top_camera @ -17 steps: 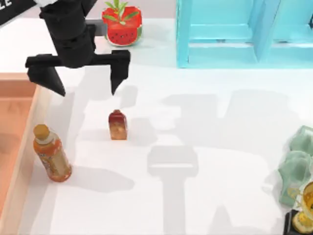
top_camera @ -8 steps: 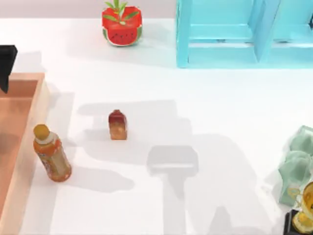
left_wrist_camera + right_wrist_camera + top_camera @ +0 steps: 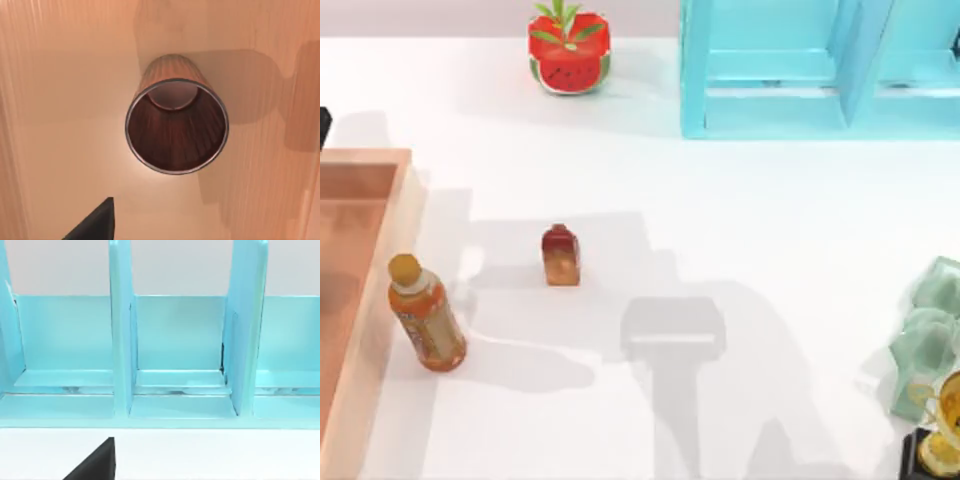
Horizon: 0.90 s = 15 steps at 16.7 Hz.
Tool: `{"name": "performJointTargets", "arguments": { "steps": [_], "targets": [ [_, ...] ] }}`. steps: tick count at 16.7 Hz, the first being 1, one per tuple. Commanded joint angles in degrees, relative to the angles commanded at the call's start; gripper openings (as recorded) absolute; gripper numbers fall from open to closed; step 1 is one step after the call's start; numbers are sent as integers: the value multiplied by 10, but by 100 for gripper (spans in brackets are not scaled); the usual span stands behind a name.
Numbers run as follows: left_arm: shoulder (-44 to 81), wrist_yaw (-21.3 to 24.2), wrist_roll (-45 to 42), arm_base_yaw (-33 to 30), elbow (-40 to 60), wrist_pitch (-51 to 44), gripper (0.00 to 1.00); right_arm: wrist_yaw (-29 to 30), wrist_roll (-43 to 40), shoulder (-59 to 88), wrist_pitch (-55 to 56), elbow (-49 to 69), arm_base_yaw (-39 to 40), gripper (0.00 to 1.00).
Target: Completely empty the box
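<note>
1. Left pincer: dark finger tip at lower left of the left wrist view, poised above the box floor; opening not discernible, so width cannot be told.
2. Directly beneath: brown cup, centre of the left wrist view, mouth toward the lens, thin metallic-looking rim, ribbed dark interior, paler base visible inside. Standing or tilted within the box, casting a shadow toward upper right of that frame.
3. Handling, judged: rigid, thin-walled, probably light; smooth tapering sides likely slippery. Best hold judged to be across the rim, one finger inside and one outside, or across the upper wall where widest; a squeeze low on the taper likely to slide off.
4. Box: left edge of the top view, light wooden rim, darker orange floor, cut off by the frame. Not yet empty, given the cup.
5. Just outside the box rim, lower left of the top view: orange bottle with yellow cap, upright on the white desk.
6. Further toward centre: small red-brown carton, upright, apart from the bottle.
7. Top centre: watermelon-patterned pot with green leaves.
8. Top right: turquoise shelf unit.
9. Right pincer: parked facing the shelf compartments; width cannot be told.
</note>
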State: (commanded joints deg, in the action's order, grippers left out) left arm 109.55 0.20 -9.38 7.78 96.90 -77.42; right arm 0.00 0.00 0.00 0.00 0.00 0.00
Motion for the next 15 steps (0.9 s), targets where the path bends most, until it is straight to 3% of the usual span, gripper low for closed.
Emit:
{"name": "performJointTargets", "arguments": {
  "steps": [10,15],
  "targets": [
    [29,-2,-5,9,-164,193,100,0,0,0,0,0,0,100],
    [32,0,-2,2,-177,209,100,0,0,0,0,0,0,100]
  ]
}}
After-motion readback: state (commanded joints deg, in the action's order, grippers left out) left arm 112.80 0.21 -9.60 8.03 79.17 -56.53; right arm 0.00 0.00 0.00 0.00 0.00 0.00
